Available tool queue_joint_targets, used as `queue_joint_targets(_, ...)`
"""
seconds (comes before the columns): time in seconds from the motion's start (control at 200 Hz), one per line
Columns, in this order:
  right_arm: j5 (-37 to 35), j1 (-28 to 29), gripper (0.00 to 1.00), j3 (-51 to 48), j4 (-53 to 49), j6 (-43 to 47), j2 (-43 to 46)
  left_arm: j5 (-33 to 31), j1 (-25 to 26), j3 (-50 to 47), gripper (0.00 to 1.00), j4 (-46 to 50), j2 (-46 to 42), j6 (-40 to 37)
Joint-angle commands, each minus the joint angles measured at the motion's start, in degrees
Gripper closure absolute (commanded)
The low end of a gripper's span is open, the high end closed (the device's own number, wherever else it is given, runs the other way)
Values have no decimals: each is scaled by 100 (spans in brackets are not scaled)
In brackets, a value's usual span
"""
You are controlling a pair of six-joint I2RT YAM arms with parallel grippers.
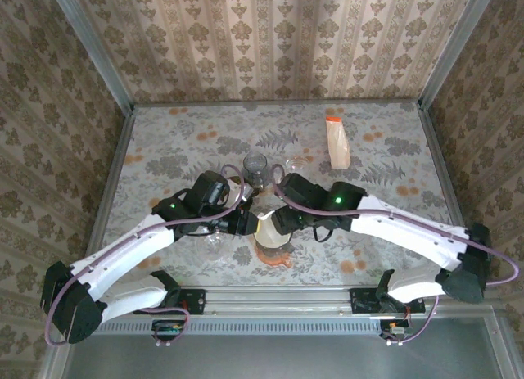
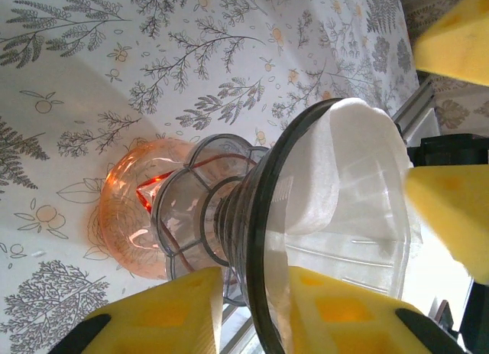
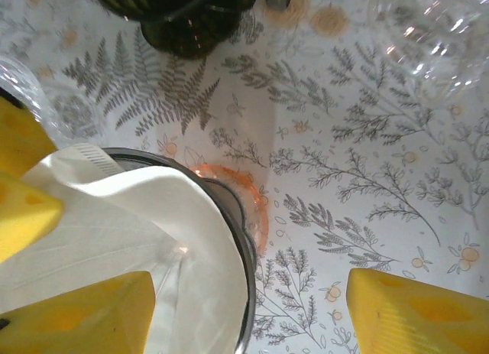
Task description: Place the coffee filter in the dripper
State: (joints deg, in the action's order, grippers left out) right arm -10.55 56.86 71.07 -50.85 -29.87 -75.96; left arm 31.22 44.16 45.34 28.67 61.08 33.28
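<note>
The clear dripper (image 2: 260,216) with a dark rim (image 1: 270,246) stands on an orange glass vessel near the table's front, between both arms. The white coffee filter (image 2: 351,163) lies inside its cone, its top edge above the rim (image 3: 137,216). My left gripper (image 2: 256,312) straddles the rim, one finger outside with a gap to it, the other inside against the filter. My right gripper (image 3: 244,316) stands wide open across the rim, one fingertip (image 3: 76,316) over the filter, the other over the bare table. In the top view both grippers (image 1: 248,224) (image 1: 277,221) meet over the dripper.
Behind the dripper stand a dark glass jar (image 1: 256,168) and a small clear glass (image 1: 295,164). A paper bag with an orange clip (image 1: 336,142) lies at the back right. Another clear glass (image 1: 214,245) sits under the left arm. Metal rails edge the table.
</note>
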Motion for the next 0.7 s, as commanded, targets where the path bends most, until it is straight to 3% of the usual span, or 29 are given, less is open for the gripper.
queue_joint_targets(0.0, -281, -17, 31, -88, -139, -113, 313, -11, -4, 13, 69, 84, -59, 12)
queue_joint_targets(0.36, -447, -13, 31, -240, -51, -139, 747, -38, -5, 106, 57, 30, -188, 56)
queue_joint_targets(0.695, -584, -17, 30, -317, -21, -160, 959, -84, -4, 133, 38, -45, -375, 125)
